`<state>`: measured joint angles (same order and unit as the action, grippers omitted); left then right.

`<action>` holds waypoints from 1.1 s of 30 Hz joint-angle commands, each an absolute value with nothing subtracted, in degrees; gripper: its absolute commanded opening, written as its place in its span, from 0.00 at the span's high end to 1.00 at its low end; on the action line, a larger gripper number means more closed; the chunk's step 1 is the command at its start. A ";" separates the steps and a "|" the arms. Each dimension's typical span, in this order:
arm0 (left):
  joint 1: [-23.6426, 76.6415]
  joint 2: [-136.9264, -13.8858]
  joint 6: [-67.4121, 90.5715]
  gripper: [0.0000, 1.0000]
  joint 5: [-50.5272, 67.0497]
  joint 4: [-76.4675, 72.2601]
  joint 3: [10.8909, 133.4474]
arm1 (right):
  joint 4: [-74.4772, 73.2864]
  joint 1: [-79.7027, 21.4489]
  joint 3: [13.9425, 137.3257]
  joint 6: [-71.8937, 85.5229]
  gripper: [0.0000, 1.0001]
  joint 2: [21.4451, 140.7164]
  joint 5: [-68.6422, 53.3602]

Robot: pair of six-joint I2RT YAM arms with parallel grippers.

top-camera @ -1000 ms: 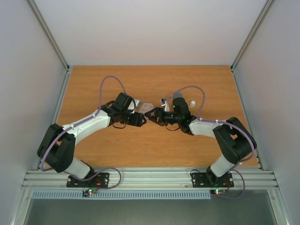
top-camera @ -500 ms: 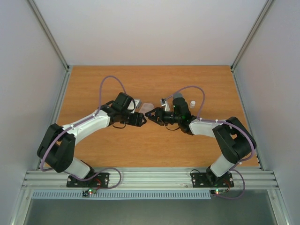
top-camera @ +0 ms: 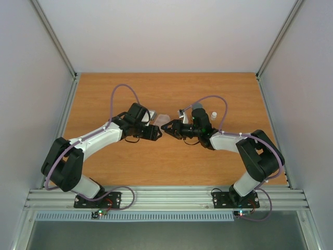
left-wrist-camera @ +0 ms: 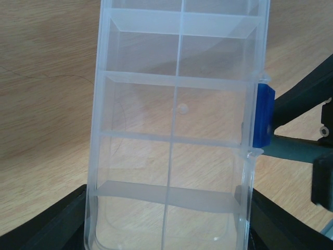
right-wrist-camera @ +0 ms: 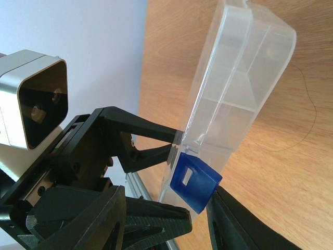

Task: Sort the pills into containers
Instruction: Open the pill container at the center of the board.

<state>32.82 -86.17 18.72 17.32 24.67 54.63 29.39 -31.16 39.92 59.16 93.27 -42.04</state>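
Observation:
The clear pill box [left-wrist-camera: 171, 104] with its small cells is held off the table, tilted up on edge in the right wrist view [right-wrist-camera: 239, 67]. My left gripper [left-wrist-camera: 166, 232] is shut on its near end, one finger on each side [right-wrist-camera: 151, 125]. My right gripper [right-wrist-camera: 204, 208] is still part open at the box's blue latch [right-wrist-camera: 193, 179], also seen in the left wrist view [left-wrist-camera: 264, 120]. In the top view the two grippers [top-camera: 157, 133] [top-camera: 167, 126] meet at the box [top-camera: 164, 119]. No pills show clearly; a tiny pale spot [left-wrist-camera: 182, 108] sits in one cell.
A grey bottle cap [top-camera: 197, 107] and a small white bottle [top-camera: 213, 113] stand just behind my right arm. The wooden table [top-camera: 166, 161] is walled by white panels left, right and back, with a metal rail at the near edge.

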 commanded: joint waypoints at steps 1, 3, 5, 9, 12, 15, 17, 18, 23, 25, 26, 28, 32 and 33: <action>32.60 -85.17 17.41 0.55 16.77 24.44 54.32 | 29.14 -30.89 41.47 57.87 0.56 92.51 -41.95; 32.61 -85.21 17.34 0.55 16.78 24.30 54.38 | 28.92 -30.93 41.69 57.72 0.57 92.96 -41.84; 32.61 -85.29 17.32 0.56 16.70 24.14 54.40 | 28.87 -30.94 41.75 57.82 0.60 93.28 -41.76; 32.59 -85.34 16.90 0.57 16.45 24.31 54.41 | 28.34 -30.82 42.33 57.71 0.66 93.60 -41.37; 32.61 -85.30 16.64 0.57 16.33 24.18 54.17 | 28.14 -30.63 42.87 57.70 0.66 94.16 -41.31; 32.61 -85.40 16.40 0.57 16.04 24.23 54.14 | 28.10 -30.65 43.19 57.83 0.69 94.69 -41.14; 32.61 -85.47 16.28 0.57 15.87 24.24 54.20 | 27.86 -30.67 43.39 57.77 0.72 94.99 -41.13; 32.60 -85.51 16.19 0.57 15.82 24.25 54.23 | 27.77 -30.67 43.46 57.75 0.73 95.21 -41.07; 32.59 -85.63 15.84 0.57 15.41 24.25 54.32 | 26.73 -30.59 44.18 57.40 0.78 96.29 -40.69; 32.59 -85.61 15.74 0.57 15.22 24.23 54.19 | 26.16 -30.65 44.56 57.20 0.81 96.53 -40.42; 32.60 -85.67 15.65 0.57 15.13 24.21 54.15 | 25.73 -30.60 44.84 57.06 0.83 96.69 -40.24; 32.61 -85.62 15.48 0.57 15.03 24.19 53.99 | 25.01 -30.59 45.38 56.70 0.87 97.06 -40.02; 32.61 -85.71 15.14 0.57 14.27 24.34 53.71 | 24.79 -30.58 45.79 56.49 0.89 97.29 -39.90; 32.60 -85.71 15.12 0.57 14.16 24.40 53.64 | 24.79 -30.52 45.72 56.51 0.89 97.15 -39.84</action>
